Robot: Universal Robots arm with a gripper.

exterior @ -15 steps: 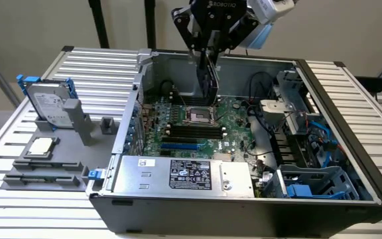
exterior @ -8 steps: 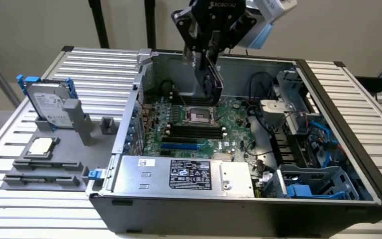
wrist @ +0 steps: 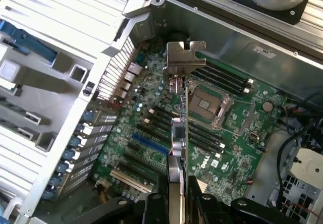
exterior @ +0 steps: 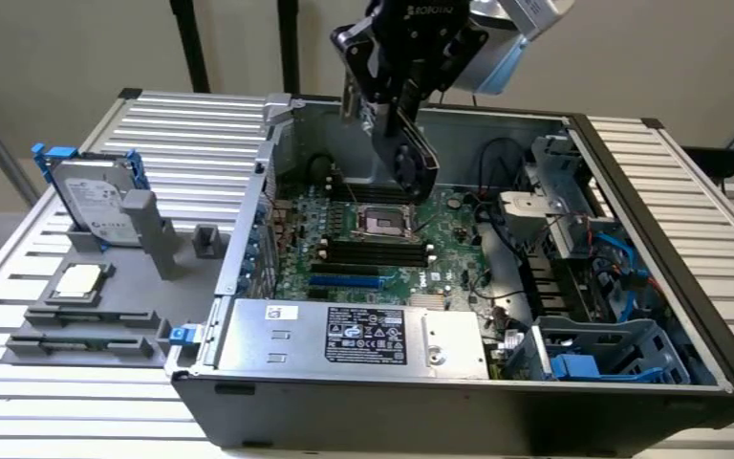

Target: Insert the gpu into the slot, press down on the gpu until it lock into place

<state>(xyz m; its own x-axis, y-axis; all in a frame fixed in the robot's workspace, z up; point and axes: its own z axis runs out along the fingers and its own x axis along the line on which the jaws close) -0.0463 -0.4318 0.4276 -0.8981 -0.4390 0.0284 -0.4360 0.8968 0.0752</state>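
One black-shrouded green card sits clamped edge-down in my jaws, well above the board, off to one side of the long bright-blue plastic slot.

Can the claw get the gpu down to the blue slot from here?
Probably yes: the claw holds the gpu above the open case, and nothing lies over the blue slot.

Open black metal computer case, frame centre, on slatted aluminium table. In the case: green motherboard; silver power supply box along the lower edge; long blue plastic slot just above that box; black memory slots above the slot; square silver CPU socket higher still. Black-shrouded gpu card, clamped in black gripper, upper centre, over the socket, apart from the board.
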